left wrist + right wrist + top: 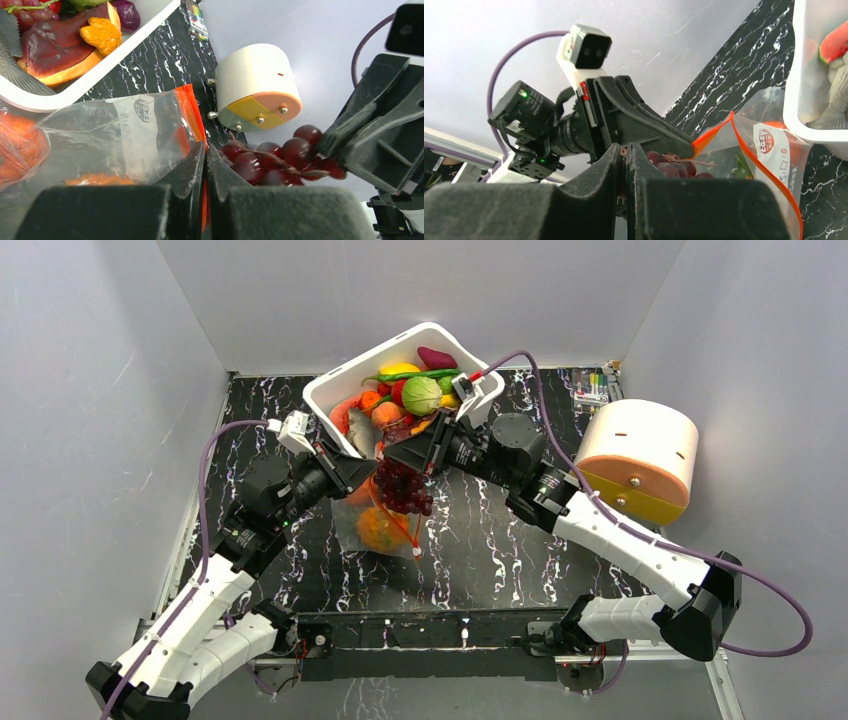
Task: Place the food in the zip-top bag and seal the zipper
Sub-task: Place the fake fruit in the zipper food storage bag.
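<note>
Right hand at grapes' stem end

"Easy" in red, on zip-top bag

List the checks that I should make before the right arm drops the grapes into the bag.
1. Hold of left gripper on zipper: shut on it, ok.
2. Hold of right gripper on grapes: shut on the stem, ok.
3. Mouth of zip-top bag open: ok.
4. Grapes wholly above the mouth: cannot tell.
5. Room beside the orange fruit inside: ok.
</note>
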### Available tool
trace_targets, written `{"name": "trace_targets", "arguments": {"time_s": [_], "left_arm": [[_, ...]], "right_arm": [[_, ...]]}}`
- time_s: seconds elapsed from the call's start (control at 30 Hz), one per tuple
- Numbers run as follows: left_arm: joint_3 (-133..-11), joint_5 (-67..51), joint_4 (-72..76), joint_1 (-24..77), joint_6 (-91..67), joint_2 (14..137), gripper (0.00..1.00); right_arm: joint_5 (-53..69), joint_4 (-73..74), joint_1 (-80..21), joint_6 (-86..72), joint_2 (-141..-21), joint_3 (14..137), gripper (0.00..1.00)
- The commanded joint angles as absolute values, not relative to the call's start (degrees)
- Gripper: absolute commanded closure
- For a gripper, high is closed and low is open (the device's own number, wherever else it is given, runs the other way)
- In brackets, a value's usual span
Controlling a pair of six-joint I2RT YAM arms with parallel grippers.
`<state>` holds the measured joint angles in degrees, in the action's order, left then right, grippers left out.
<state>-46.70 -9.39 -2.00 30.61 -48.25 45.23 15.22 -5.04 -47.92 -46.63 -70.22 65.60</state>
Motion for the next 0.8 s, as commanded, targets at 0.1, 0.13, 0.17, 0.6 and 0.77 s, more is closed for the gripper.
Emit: {"name": "trace_targets", "arguments": {"time_s": [0.1, 0.13, 0.17, 0.6, 0.77], "left_arm": [[-45.9, -8.7, 0.78, 30.85, -48.67, 43.87, 1.0], [-45.89, -8.76, 0.92, 30.84, -48.81, 43.98, 1.0], [-45.81, -8.85, 1.08, 30.85, -48.93, 44.05, 1.0], [-44.26, -10.37, 4.75, 30.81, -53.3, 41.3, 1.0], [-43.45, -10.03, 5.96, 30.85, -55.81, 39.4, 1.0]], "right_arm": [[13.54, -11.33, -48.72, -47.28, -66.89, 71.86, 1.0], [13.54, -12.29, -48.9, -47.88, -66.91, 71.8, 1.0], [13.54, -13.11, -48.96, -48.36, -67.01, 71.92, 1.0], [7.02, -16.45, -49.65, -45.03, -67.74, 67.7, 1.0], [5.47, -16.94, -49.62, -44.73, -66.95, 63.66, 1.0]]}}
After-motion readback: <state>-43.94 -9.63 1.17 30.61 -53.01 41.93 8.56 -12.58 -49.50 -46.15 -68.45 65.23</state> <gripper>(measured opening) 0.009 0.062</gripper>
